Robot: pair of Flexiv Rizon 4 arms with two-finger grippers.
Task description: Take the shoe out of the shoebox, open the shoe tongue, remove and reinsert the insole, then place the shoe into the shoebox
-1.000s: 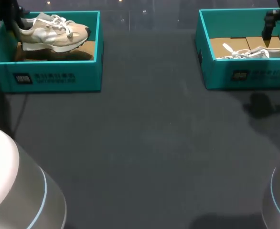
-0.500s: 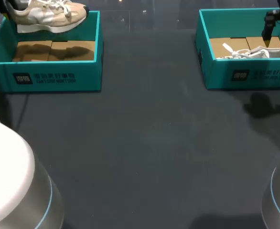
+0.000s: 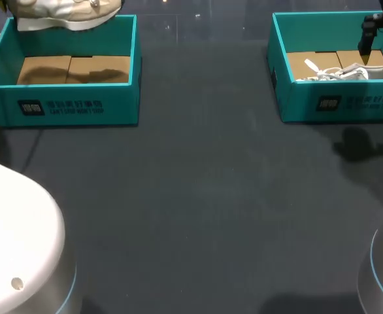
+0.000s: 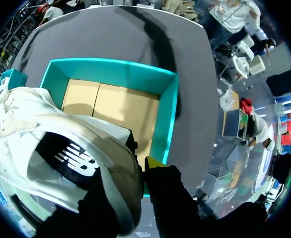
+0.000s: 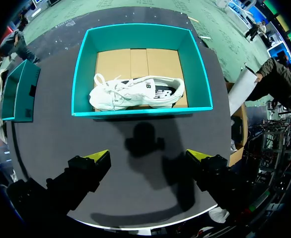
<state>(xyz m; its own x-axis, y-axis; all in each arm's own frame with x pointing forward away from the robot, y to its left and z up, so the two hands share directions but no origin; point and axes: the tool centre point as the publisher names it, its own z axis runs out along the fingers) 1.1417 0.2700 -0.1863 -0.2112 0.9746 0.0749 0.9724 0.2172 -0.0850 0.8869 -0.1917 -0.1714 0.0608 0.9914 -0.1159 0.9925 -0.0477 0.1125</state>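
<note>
A beige and white shoe (image 3: 67, 13) hangs above the left teal shoebox (image 3: 123, 98), clear of its rim. In the left wrist view my left gripper (image 4: 135, 168) is shut on the heel of this shoe (image 4: 61, 148). One yellow fingertip (image 4: 153, 162) shows and the other is hidden behind the heel. The shoebox (image 4: 168, 119) lies below, holding only its cardboard lining. A white shoe (image 5: 135, 94) stands on its sole in the right teal shoebox (image 5: 135, 113). My right gripper (image 5: 148, 158) hangs open, high over the table in front of that box.
In the head view the right shoebox (image 3: 322, 104) with the white shoe (image 3: 345, 72) stands at the back right, and my right gripper (image 3: 366, 49) shows dark above it. Dark table (image 3: 198, 196) stretches between and in front of the two boxes.
My left gripper has lifted the beige shoe up out of the left shoebox, which now holds no shoe. The right arm and the white shoe have not moved.
</note>
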